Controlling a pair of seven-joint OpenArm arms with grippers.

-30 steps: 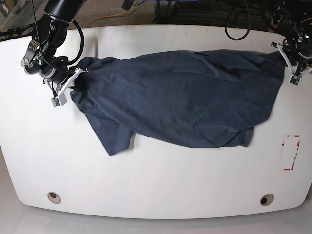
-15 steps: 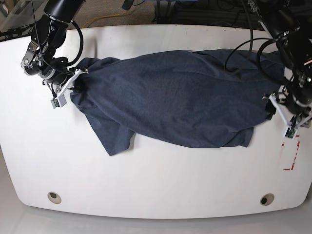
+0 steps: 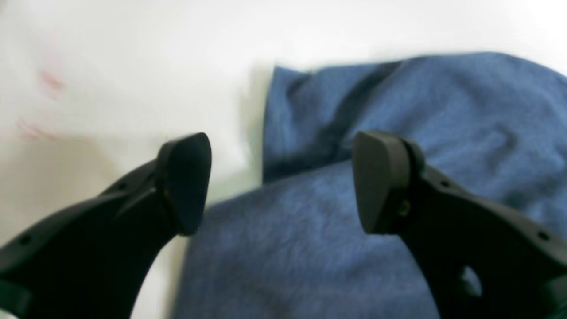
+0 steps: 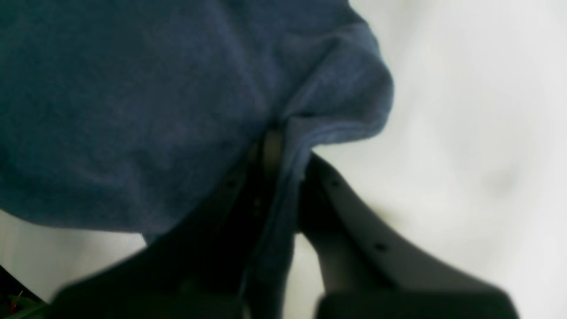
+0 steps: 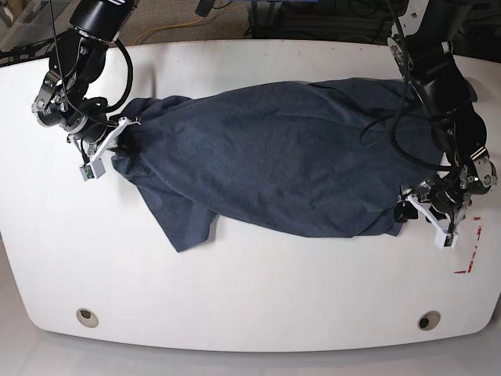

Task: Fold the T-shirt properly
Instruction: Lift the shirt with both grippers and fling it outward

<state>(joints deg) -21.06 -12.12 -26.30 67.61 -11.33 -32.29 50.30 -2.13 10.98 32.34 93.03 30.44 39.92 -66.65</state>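
right gripper [image 5: 116,135]: jaws pinched on a bunched edge of the T-shirt [image 5: 282,157] at the base view's left.
T-shirt: spread crumpled across the white table [image 5: 250,298] — no fold made yet.
left gripper [image 5: 427,210]: jaws wide apart, empty, over the lower right corner — judged about to take hold.

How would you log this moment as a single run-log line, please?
step: regrasp | right gripper: shut on T-shirt edge | left gripper: open over T-shirt corner | T-shirt: spread unfolded on table
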